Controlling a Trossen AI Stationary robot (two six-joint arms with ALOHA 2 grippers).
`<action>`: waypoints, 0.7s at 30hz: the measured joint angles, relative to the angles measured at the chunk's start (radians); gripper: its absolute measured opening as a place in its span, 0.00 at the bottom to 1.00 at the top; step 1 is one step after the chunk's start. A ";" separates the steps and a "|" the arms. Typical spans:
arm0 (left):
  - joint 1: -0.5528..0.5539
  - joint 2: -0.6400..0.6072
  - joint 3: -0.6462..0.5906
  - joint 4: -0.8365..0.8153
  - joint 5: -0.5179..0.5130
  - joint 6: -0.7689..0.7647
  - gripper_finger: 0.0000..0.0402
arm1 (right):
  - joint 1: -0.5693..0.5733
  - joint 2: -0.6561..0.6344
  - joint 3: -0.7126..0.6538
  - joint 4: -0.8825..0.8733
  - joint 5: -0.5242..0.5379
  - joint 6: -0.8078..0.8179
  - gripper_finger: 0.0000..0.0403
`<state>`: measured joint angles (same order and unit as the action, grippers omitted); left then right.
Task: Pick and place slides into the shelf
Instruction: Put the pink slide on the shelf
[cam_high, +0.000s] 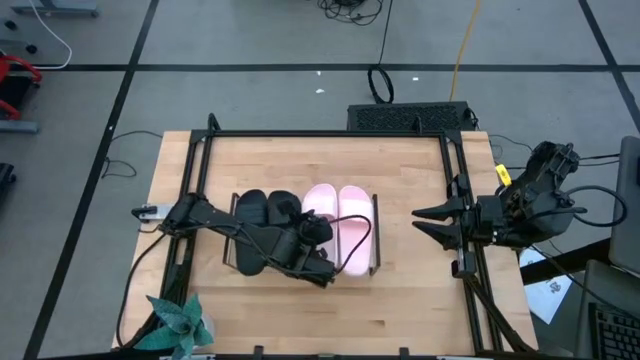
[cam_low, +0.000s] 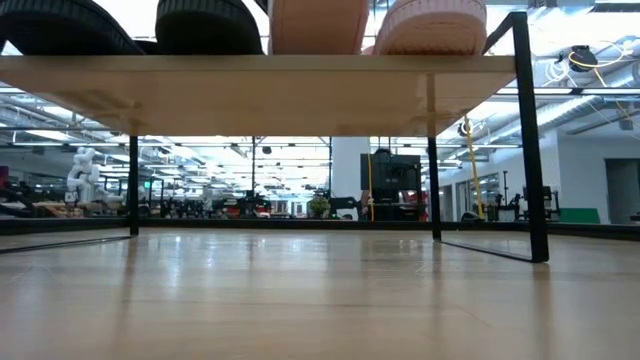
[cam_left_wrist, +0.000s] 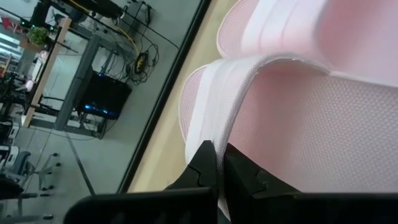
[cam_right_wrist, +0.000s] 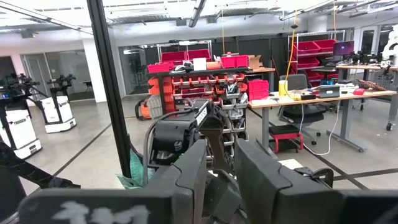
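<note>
Left end effector (cam_high: 322, 262) positioned over the shelf (cam_high: 377, 240), toward its back, closed on the strap edge of the left pink slide (cam_high: 320, 218). Fingers (cam_left_wrist: 205, 168) seen pinching that pale strap in the left wrist view. Right pink slide (cam_high: 354, 228) lying just beside it, black pair (cam_high: 262, 212) alongside toward the shelf's left end. All four resting on the shelf board. Right end effector (cam_high: 432, 222) parked near the bench's right edge, fingers parted, holding nothing.
</note>
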<state>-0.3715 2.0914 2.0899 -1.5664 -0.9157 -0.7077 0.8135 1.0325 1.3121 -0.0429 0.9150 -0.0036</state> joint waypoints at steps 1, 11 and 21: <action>0.003 0.000 0.000 0.000 0.000 0.000 0.00 | 0.000 0.000 0.000 0.000 0.000 0.000 0.19; 0.018 0.000 0.000 0.082 0.031 0.082 0.00 | 0.000 0.005 0.000 0.000 0.000 0.000 0.19; 0.019 0.000 0.000 0.086 0.056 0.078 0.02 | 0.000 0.005 0.000 0.000 0.000 0.000 0.19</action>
<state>-0.3523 2.0914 2.0895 -1.4805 -0.8593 -0.6301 0.8133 1.0370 1.3121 -0.0433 0.9150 -0.0038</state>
